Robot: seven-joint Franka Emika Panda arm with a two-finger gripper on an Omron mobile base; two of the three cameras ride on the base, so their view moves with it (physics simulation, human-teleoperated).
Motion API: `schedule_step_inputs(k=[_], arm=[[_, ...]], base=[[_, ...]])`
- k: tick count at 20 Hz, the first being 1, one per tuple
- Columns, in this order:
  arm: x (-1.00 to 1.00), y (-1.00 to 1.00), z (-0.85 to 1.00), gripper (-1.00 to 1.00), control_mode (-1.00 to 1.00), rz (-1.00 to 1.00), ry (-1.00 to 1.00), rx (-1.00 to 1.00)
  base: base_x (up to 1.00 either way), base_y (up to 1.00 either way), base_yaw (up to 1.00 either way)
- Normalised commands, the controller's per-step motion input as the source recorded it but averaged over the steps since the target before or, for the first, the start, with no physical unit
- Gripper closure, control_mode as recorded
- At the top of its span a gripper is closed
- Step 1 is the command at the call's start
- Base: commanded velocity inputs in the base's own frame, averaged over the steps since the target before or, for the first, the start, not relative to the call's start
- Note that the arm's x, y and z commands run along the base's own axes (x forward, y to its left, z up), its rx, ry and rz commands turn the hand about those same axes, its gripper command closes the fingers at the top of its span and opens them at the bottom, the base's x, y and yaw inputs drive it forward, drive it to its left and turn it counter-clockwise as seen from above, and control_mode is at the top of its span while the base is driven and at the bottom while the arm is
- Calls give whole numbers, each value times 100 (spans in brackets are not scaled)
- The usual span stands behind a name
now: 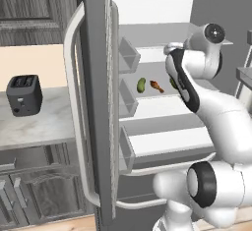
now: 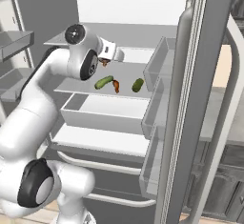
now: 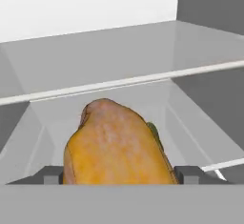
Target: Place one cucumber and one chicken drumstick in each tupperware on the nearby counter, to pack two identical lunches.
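My gripper [image 3: 121, 174] reaches into the open fridge and is shut on a golden-brown chicken drumstick [image 3: 114, 147] that spans the gap between both fingertips. From the right base view the gripper [image 2: 106, 59] hangs just above the middle shelf with that drumstick [image 2: 104, 62] in it. A second drumstick [image 2: 116, 86] lies on the shelf between two green cucumbers [image 2: 104, 82] [image 2: 137, 85]. The left base view shows a cucumber [image 1: 141, 85] and a drumstick [image 1: 156, 86] on the same shelf. The tupperware is out of view. The counter [image 1: 44, 122] lies left of the fridge.
The open fridge door [image 1: 93, 102] with its long white handle stands between the shelves and the counter. Door bins [image 2: 159, 70] line its inner side. A black toaster [image 1: 23, 95] sits on the counter. A white drawer [image 2: 102, 111] lies under the food shelf.
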Motion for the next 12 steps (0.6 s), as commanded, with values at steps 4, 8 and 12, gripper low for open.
schedule_step_inputs(k=[4,8,12], arm=[[-100,0,-100,100,-100,-2,42,0],[-69,-5,-100,100,-100,0,3,-3],[-39,2,-50,100,100,4,8,0]], base=[[0,0,0],[0,0,0],[-48,12,6]])
